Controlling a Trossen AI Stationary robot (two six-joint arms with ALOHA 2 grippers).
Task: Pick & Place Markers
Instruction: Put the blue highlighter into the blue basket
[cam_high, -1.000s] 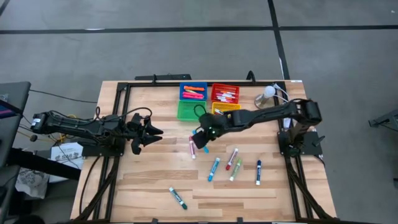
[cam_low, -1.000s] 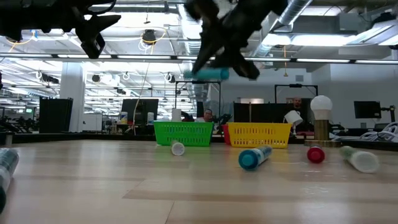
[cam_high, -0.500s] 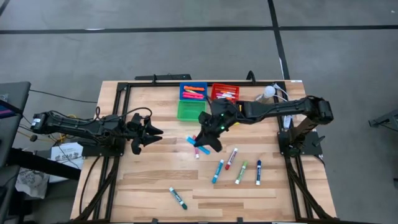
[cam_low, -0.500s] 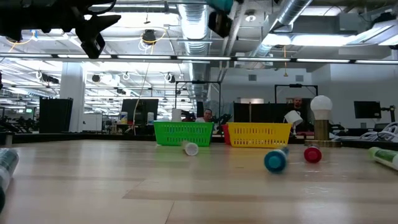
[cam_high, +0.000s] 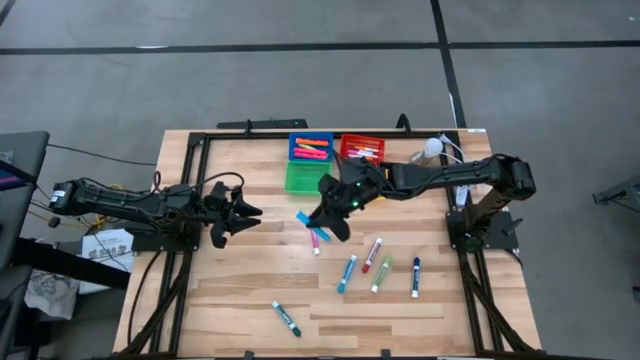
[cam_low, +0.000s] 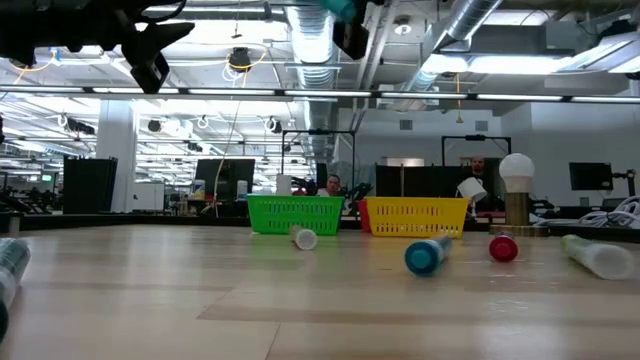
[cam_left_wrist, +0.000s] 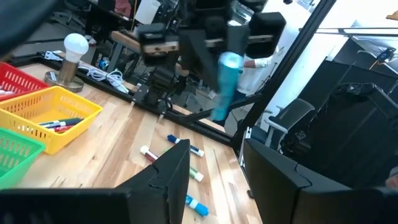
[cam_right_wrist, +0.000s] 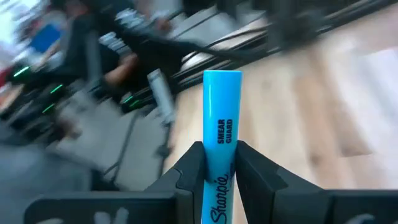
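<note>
Right wrist view is giving you the best look: your right gripper (cam_right_wrist: 214, 163) is clenching a light blue marker (cam_right_wrist: 222, 124), fingers (cam_right_wrist: 189, 165) pressing on both sides of the barrel. The marker is standing straight out past the fingertips, flat-ended, with black lettering running along its length.

From above, you're seeing that right gripper (cam_high: 325, 215) hanging over the middle of the table (cam_high: 230, 290), just in front of the green bin (cam_high: 296, 181), and the light blue marker (cam_high: 303, 218) is poking out of it toward the left arm. In the left wrist view the same marker (cam_left_wrist: 225, 84) is showing up held off the table.

A pink-capped marker (cam_high: 315, 240) is lying right under the gripper. Further toward the front, four more are lying side by side: a blue one (cam_high: 346, 273), a red-capped one (cam_high: 372, 254), a green one (cam_high: 380, 274) and a dark blue one (cam_high: 415, 277). A green marker (cam_high: 286, 318) is lying alone near the front edge. The blue bin (cam_high: 311, 147), the red bin (cam_high: 361, 148) and the yellow bin (cam_left_wrist: 53, 115) are holding markers.

Your left gripper (cam_high: 243, 212) is waiting at the table's left side, fingers (cam_left_wrist: 171, 171) spread apart, gripping nothing.
</note>
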